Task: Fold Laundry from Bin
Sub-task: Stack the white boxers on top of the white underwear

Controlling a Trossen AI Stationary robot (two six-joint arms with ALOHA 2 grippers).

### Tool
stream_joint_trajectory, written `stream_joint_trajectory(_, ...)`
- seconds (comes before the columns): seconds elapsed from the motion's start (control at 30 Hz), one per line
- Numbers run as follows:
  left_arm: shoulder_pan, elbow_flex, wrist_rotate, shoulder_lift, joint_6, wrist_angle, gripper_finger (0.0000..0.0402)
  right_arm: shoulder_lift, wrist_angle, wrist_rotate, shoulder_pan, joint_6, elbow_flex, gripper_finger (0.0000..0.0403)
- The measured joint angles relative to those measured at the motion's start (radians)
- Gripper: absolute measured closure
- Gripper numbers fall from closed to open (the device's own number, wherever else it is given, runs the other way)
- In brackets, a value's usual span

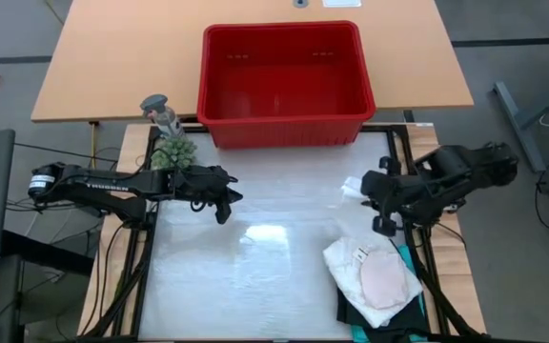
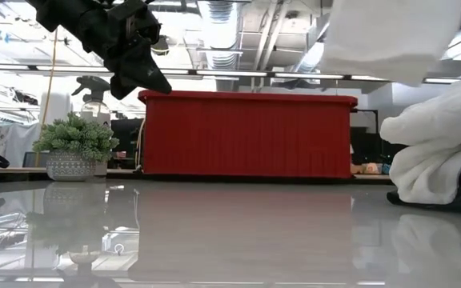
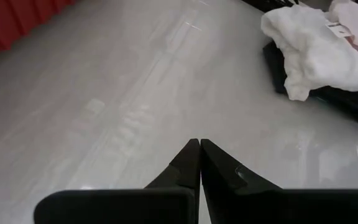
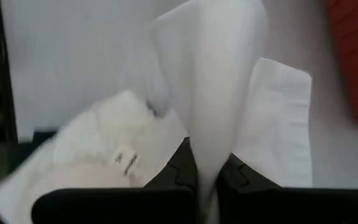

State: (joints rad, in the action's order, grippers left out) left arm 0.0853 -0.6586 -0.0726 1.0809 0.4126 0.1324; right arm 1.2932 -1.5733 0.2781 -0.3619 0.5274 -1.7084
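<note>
Glossy white bench (image 1: 255, 276) filled the near part of the low view, w/ reflections on it. Right gripper (image 4: 207, 177) hung over the bench's right side, jaws clamped on a small white cloth (image 4: 213, 81); the cloth draped from the grip, lifted off the bench, and showed at top right of the low view (image 2: 386, 36). In the high view the cloth (image 1: 354, 191) sat just left of that gripper (image 1: 381, 205).

Near-right on the bench lay the folded stack: a large white top (image 1: 370, 276) w/ a pale pink inner patch and a small tag, resting on a black garment (image 1: 351, 310). A teal garment (image 1: 414, 281) peeked out at the stack's right edge. Low view showed the white top (image 2: 438, 148) bulging over the dark layer.

Left gripper (image 1: 223, 200) hovered above the bench's left-centre, jaws together, holding nothing; its wrist view showed the fingers (image 3: 188, 165) pressed tip to tip over bare bench, stack (image 3: 316, 53) far off to one side.

Red bin (image 1: 284, 84) stood at the far side, centred, on the wooden table (image 1: 112, 57) behind the bench; no laundry visible inside from above. A small potted plant (image 1: 172, 151) and a spray bottle (image 1: 160, 112) stood at far left, just left of the bin.
</note>
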Motion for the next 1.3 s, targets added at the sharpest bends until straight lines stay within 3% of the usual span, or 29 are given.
stream_joint_trajectory(0.2, 0.000, 0.000, 0.004, 0.000, 0.031, 0.004, 0.0401, -0.011, 0.003, -0.089, -0.009, -0.111, 0.101, 0.0365)
stream_joint_trajectory(0.4, 0.000, 0.000, -0.039, 0.000, 0.081, 0.008, 0.0401, -0.006, 0.001, 0.070, -0.080, -0.143, 0.211, 0.0365)
stream_joint_trajectory(0.5, 0.000, 0.000, -0.059, 0.000, 0.099, 0.009, 0.0401, -0.003, 0.003, 0.082, -0.111, -0.135, 0.250, 0.0365)
stream_joint_trajectory(0.73, 0.000, 0.000, -0.079, 0.000, 0.152, 0.010, 0.0401, 0.005, 0.000, -0.086, -0.341, 0.099, 0.293, 0.0365)
stream_joint_trajectory(0.97, 0.000, 0.000, -0.136, 0.000, 0.169, 0.011, 0.0401, 0.096, 0.044, -0.097, -0.616, 0.311, 0.293, 0.0365)
stream_joint_trajectory(1.1, 0.000, 0.000, -0.164, 0.000, 0.169, 0.011, 0.0401, 0.192, 0.081, -0.098, -0.689, 0.311, 0.293, 0.0365)
stream_joint_trajectory(1.3, 0.000, 0.000, -0.175, 0.000, 0.175, 0.011, 0.0401, 0.325, 0.145, -0.098, -0.704, 0.212, 0.293, 0.0359)
